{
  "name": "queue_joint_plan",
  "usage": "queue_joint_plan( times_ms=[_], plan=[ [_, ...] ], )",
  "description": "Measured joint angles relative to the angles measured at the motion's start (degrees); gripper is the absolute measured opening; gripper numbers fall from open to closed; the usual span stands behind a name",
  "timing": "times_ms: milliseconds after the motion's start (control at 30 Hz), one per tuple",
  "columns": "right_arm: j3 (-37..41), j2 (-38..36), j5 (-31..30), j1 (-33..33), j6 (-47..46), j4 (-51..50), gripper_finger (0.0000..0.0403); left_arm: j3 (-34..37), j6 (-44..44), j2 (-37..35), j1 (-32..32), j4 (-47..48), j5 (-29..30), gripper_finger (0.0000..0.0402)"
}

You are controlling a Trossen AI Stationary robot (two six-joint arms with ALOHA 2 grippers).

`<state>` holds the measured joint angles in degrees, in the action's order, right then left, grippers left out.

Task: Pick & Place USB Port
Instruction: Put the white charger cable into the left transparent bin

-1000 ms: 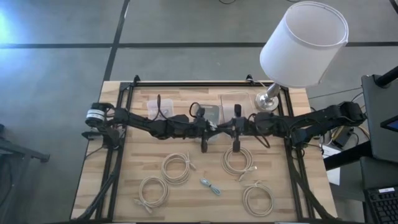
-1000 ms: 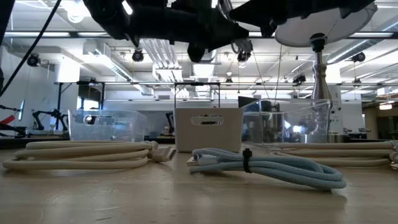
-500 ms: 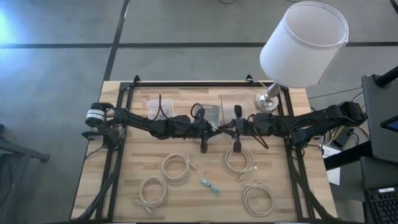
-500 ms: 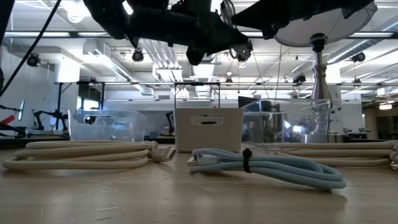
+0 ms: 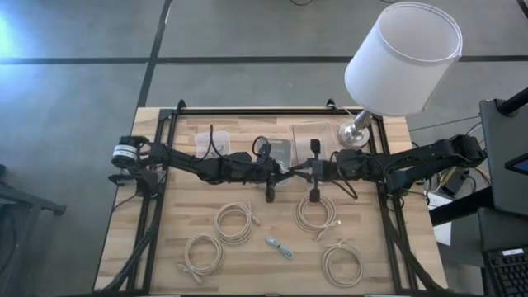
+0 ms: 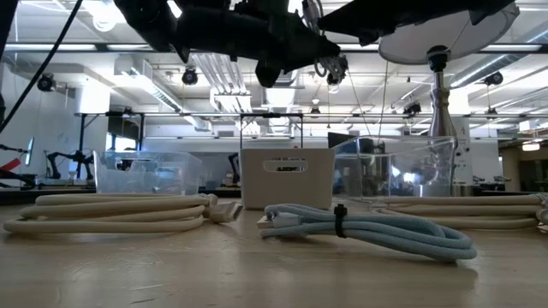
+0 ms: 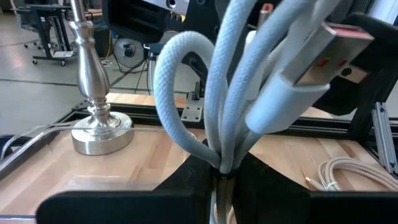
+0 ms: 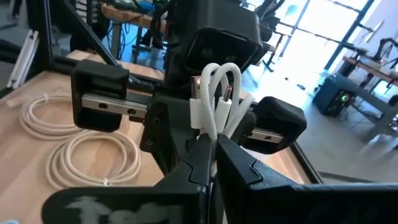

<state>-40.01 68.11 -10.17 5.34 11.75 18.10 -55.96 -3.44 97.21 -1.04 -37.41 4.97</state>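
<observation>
Bright, even light; blurry wrist foregrounds.

Right end effector (image 8: 213,144) pinches a looped white cable (image 8: 214,96).

bare wood between coils (image 5: 233,223) | lamp (image 5: 356,132) blocks far-right corner

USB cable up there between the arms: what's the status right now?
Left tool and right tool both shut on the white USB cable, mid-air above the table. Nothing blocking.
</observation>
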Motion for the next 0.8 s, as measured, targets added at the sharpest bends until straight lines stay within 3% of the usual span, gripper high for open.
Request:
queue_joint_plan(
  times_ms=[333,533,800],
  plan=[
    [-1.6,-0.01,-1.12,0.0,-1.87,-3.62,0.0013,-0.31,-0.82,0.0,0.02,0.32,0.07,0.0039],
    [-5.23,0.13,-1.31,0.0,-3.31,-11.24,0.0016,-0.44,-1.07,0.0,0.02,0.19,0.04,0.003],
    [-7.41,0.15,-1.57,0.0,-7.11,-15.91,0.0071,-0.24,-1.53,0.06,-0.02,0.4,1.46,0.0039]
  ],
)
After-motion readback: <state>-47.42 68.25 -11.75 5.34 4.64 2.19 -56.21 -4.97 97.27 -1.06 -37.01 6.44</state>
